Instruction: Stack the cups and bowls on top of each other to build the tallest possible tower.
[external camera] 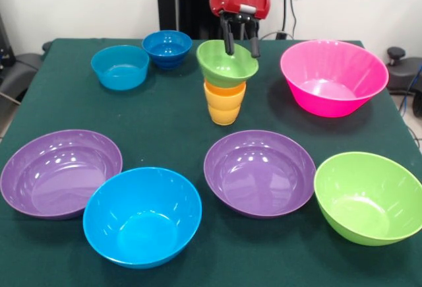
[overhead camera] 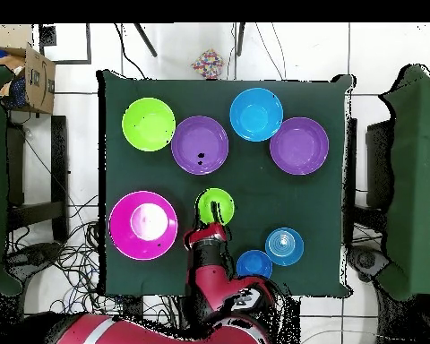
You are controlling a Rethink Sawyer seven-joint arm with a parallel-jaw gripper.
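A small green bowl (external camera: 224, 69) sits slightly tilted on the tower, an orange cup (external camera: 224, 90) nested in a yellow-orange cup (external camera: 224, 110), at the table's middle back. My gripper (external camera: 242, 54) hangs over the bowl's far right rim, open, fingers apart, one tip inside the bowl and one at its rim. Overhead, the gripper (overhead camera: 215, 215) covers part of the green bowl (overhead camera: 216, 202). A small light blue bowl (external camera: 120, 66) and a small dark blue bowl (external camera: 167, 47) stand at the back left.
A large pink bowl (external camera: 333, 76) stands at the back right. Along the front stand a purple bowl (external camera: 59, 171), a blue bowl (external camera: 142, 216), a second purple bowl (external camera: 258, 171) and a large green bowl (external camera: 369, 198).
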